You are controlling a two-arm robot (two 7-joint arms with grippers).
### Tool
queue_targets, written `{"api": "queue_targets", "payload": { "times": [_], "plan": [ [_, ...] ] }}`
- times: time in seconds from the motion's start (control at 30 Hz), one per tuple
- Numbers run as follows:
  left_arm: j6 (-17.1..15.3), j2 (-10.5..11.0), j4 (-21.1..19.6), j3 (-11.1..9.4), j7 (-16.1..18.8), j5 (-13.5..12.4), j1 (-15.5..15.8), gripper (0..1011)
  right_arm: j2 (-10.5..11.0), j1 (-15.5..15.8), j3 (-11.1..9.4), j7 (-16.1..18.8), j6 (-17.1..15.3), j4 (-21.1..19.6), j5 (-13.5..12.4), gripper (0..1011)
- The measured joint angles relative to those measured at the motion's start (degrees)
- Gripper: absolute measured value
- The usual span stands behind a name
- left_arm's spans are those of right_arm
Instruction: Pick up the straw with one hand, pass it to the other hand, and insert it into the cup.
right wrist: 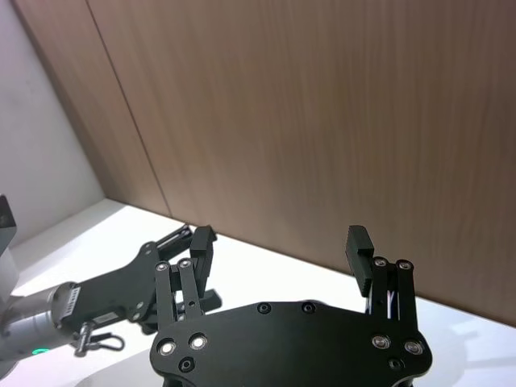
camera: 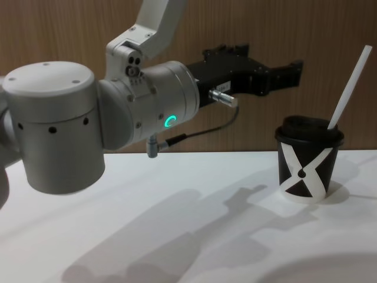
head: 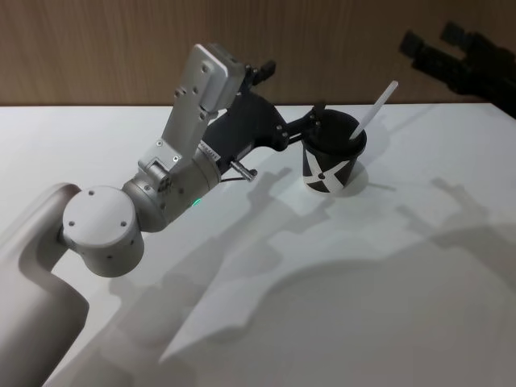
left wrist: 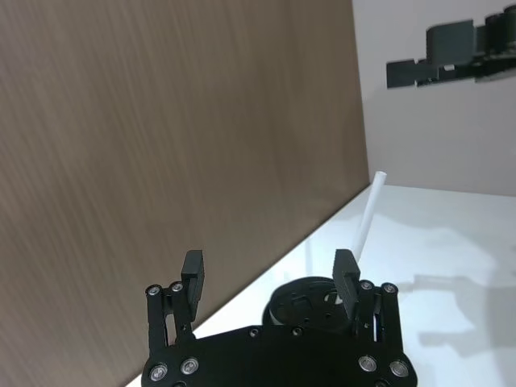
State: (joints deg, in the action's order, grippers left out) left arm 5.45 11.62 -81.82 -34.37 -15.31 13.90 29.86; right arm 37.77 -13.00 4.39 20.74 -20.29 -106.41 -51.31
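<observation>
On the white surface (head: 242, 322) nearest the robot nothing lies. Farther out, the left claw (head: 316, 122) hangs spread wide and empty just beside the cup (head: 331, 161), touching nothing. The straw (head: 372, 109) already stands in the cup through the lid, leaning away. Farthest back and raised, the right claw (head: 451, 52) is likewise parted and empty (seemingly parked). Insertion looks done; only backing off remains

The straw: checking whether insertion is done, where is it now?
The straw stands tilted in the cup at the table's far right, just beyond the open left gripper.
</observation>
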Motion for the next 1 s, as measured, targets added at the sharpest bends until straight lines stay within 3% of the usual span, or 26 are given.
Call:
{"api": "queue_targets", "payload": {
  "times": [0.2, 0.4, 0.7, 1.0],
  "plan": [
    [1.5, -0.37, -0.49, 0.97, 1.47, -0.54, -1.08, 1003, 1.01, -0.84, 1.69, 0.42, -1.99, -0.64, -0.43, 1001],
    [2.39, -0.93, -0.51, 1.53, 2.36, -1.08, -1.33, 1003, 2.68, -1.33, 3.51, 2.24, -1.96, -0.91, 0.67, 1001],
    [2.69, -1.55, -0.48, 2.18, 3.21, -1.78, -1.3, 1003, 5.15, -1.6, 6.47, 5.52, 2.48, -0.83, 5.28, 1001],
    [0.01, -1.76, -0.89, 2.59, 3.38, -2.09, -1.3, 1003, 6.22, -1.92, 8.62, 6.91, 7.03, 0.07, 9.13, 1001]
  ]
}}
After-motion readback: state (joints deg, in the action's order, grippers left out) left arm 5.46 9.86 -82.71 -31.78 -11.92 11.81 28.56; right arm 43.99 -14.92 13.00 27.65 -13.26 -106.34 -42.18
